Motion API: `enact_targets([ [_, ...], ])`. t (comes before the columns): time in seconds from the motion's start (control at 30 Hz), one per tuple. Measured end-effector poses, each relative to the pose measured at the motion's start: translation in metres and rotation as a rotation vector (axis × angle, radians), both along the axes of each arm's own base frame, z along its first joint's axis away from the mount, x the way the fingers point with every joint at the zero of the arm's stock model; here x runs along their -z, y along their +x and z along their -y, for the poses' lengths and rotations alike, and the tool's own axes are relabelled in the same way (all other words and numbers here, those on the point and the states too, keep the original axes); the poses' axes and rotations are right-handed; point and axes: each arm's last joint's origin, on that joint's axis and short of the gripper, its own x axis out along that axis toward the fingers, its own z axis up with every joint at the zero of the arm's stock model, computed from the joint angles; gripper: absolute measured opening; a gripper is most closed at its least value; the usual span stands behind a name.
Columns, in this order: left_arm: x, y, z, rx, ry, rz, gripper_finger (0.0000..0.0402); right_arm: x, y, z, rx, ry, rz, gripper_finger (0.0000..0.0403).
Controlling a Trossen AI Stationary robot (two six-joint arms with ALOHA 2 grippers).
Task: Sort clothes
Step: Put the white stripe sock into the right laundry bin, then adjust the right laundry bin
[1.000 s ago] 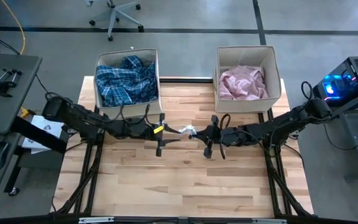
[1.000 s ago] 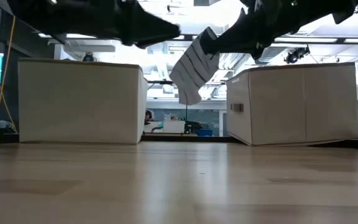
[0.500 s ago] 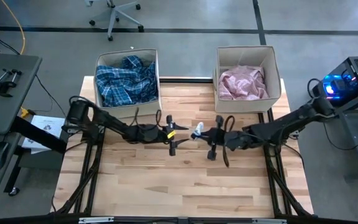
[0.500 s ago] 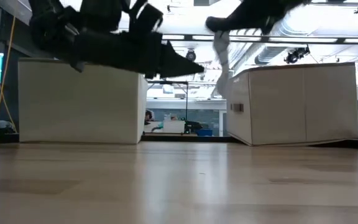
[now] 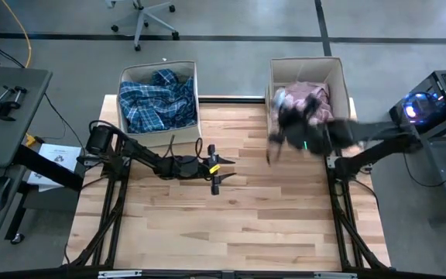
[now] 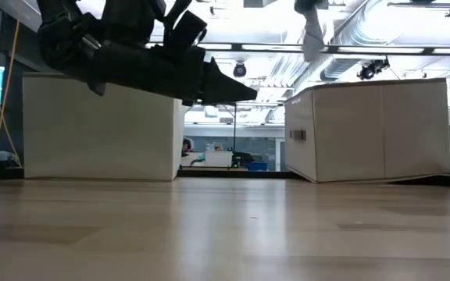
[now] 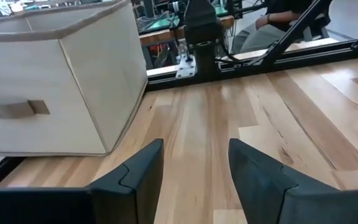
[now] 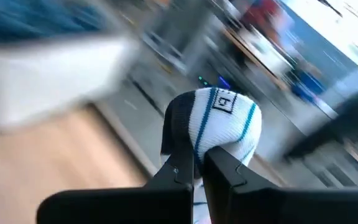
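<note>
**Right end effector carries a sock at the right box**

We see our right arm stretched toward the right box (image 5: 339,74), its end effector (image 8: 197,163) clamped tight on a white striped sock (image 8: 219,121) at that box's near rim, above the pale pink garment (image 5: 316,97). Our left arm lies low across the counter (image 5: 231,225), its end effector (image 7: 194,162) parted and empty. Bare wood spreads ahead of it. The plaid shirt (image 5: 157,101) fills the left box (image 5: 122,77) behind it.
</note>
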Motion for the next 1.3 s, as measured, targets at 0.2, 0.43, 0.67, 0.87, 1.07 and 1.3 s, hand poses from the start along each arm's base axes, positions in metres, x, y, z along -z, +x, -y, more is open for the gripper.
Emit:
enact_targets([
  [0.2,0.0,0.0,0.0,-0.006,-0.038,0.005,0.0167,0.004,-0.028,0.098,0.313,0.12,-0.151,0.0024],
  [0.43,-0.004,-0.001,0.001,0.01,-0.112,0.019,0.0167,0.017,-0.066,0.159,0.351,0.421,-0.143,0.0152],
  [0.67,-0.03,-0.012,-0.001,-0.023,-0.114,-0.021,0.0167,0.024,-0.081,0.148,0.377,0.691,-0.151,0.0204],
  [0.87,-0.053,-0.028,-0.005,-0.073,-0.078,-0.076,0.0167,0.045,-0.073,0.13,0.375,0.993,-0.308,0.0196],
  [1.07,-0.064,-0.034,-0.005,-0.074,-0.077,-0.067,0.0167,0.06,-0.044,0.115,0.191,1.23,-0.378,0.0192],
  [1.3,-0.061,-0.035,-0.005,-0.076,-0.076,-0.098,0.0167,0.067,-0.021,0.089,-0.114,1.295,-0.494,0.0192],
])
